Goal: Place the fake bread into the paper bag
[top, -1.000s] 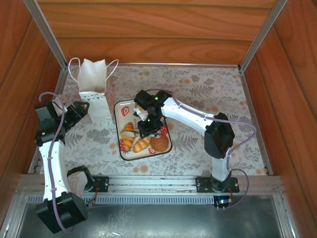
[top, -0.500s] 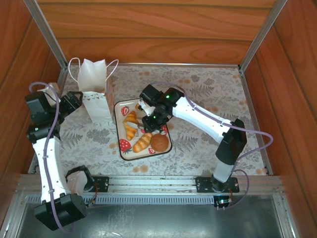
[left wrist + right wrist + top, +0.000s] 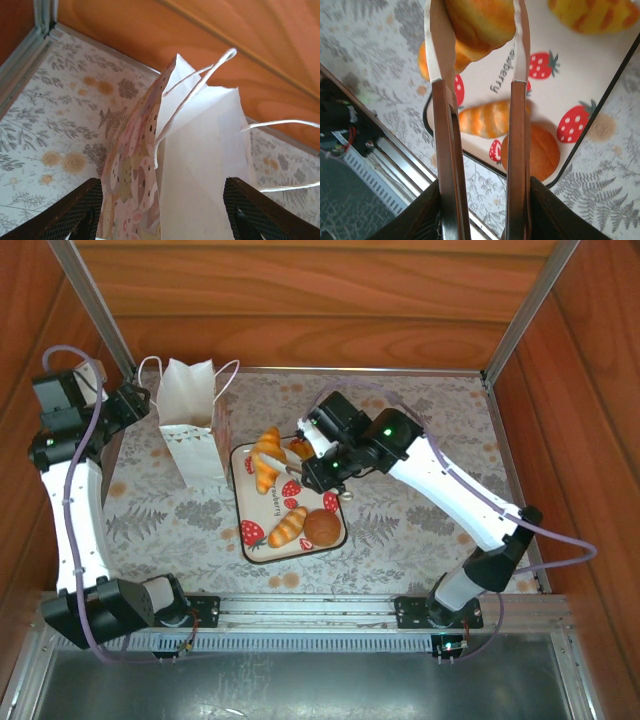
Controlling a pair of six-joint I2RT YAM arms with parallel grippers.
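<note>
Top external: croissant [image 3: 262, 470] held over the tray [image 3: 272, 502], paper bag [image 3: 188, 410] at the tabletop's far-left corner.
The right gripper [image 3: 283, 448] clamps the croissant. Left wrist: the left gripper [image 3: 162, 185] is open in the air to the left of the paper bag [image 3: 200, 140]; it pinches nothing. It should steady the mouth. Right wrist: the croissant [image 3: 480, 25] is pinched near the tips, so carry slowly.

One partly hidden dark word ending in "berry" is printed on the white tray [image 3: 600, 75], near its middle, among the printed strawberries.

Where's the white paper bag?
In the top view, the paper bag stands upright at the far left of the table, just left of the strawberry tray.
</note>
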